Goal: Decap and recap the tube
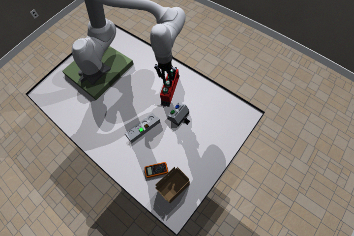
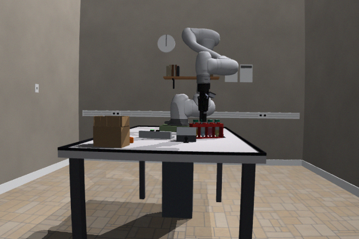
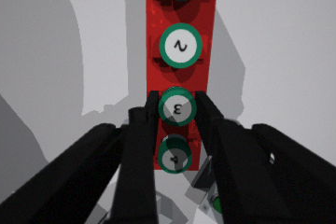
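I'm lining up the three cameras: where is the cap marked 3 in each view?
Top: not legible, hidden among the fingers over the red rack.
Exterior: behind the gripper, second cap from left.
Wrist: centre, cap 3 between the fingers.
Shared landmark: the red rack.

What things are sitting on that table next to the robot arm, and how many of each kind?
Green-capped tubes: 4
Red tube rack: 1
Cap tray: 1
Key housing: 1
Multimeter: 1
Cardboard box: 1
Total: 9
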